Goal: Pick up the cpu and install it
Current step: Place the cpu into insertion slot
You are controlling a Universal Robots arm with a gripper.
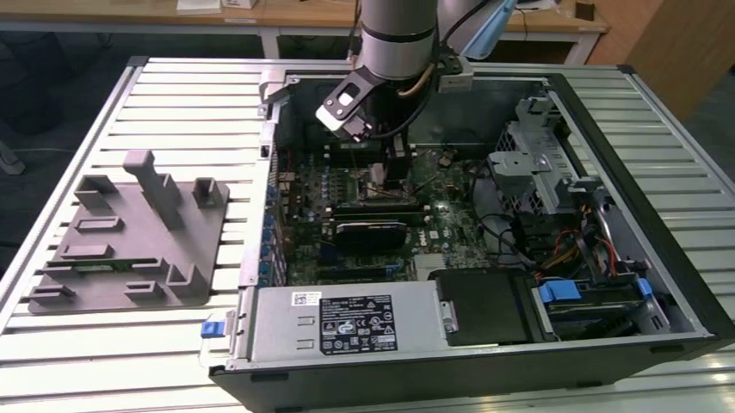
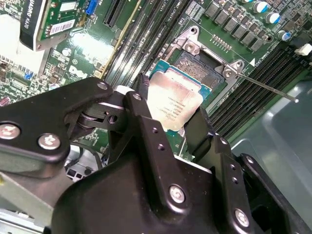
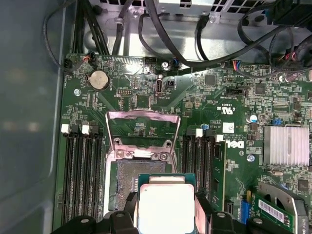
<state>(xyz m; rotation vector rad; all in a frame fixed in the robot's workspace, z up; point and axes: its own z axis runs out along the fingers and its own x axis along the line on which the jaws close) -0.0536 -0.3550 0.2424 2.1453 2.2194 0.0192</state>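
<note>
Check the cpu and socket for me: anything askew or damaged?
Nothing looks damaged. The tool grips the cpu over the open socket, but offset: part of the socket's contact field lies uncovered beyond the chip's edge. The retention bracket stands flipped open.

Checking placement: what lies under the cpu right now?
The open socket, its bracket swung up; part of its contact field shows past the cpu. The rest is covered, so contact cannot be judged.
</note>
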